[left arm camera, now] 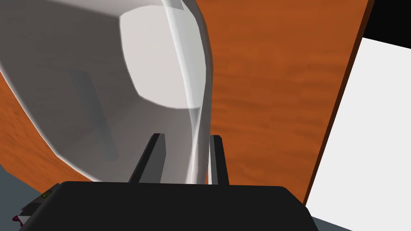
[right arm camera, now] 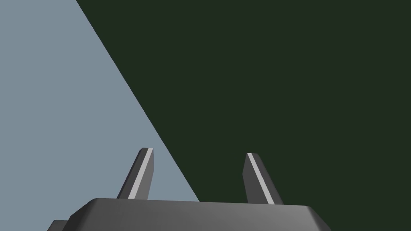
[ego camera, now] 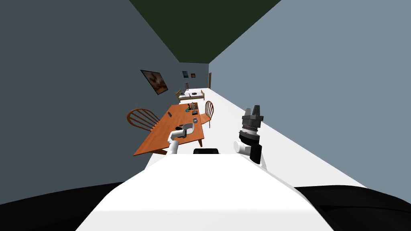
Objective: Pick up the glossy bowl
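Left wrist view: the pale grey, shiny bowl [left arm camera: 120, 80] has its thin wall caught between the two fingers [left arm camera: 150, 160] of the left gripper [left arm camera: 186, 138], which stand narrow, one inside the rim and one outside, pressing it. Behind the bowl lies the orange-brown wooden table [left arm camera: 273, 100], its edge meeting the white floor [left arm camera: 377, 140]. From the head camera the bowl shows over the table's near half; whether it rests on the top I cannot tell. Small items [ego camera: 192, 108] stand further along the table, and two wooden chairs [ego camera: 141, 118] flank it. The right gripper [ego camera: 253, 109] is raised over the floor, well apart, its fingers spread wide around nothing.
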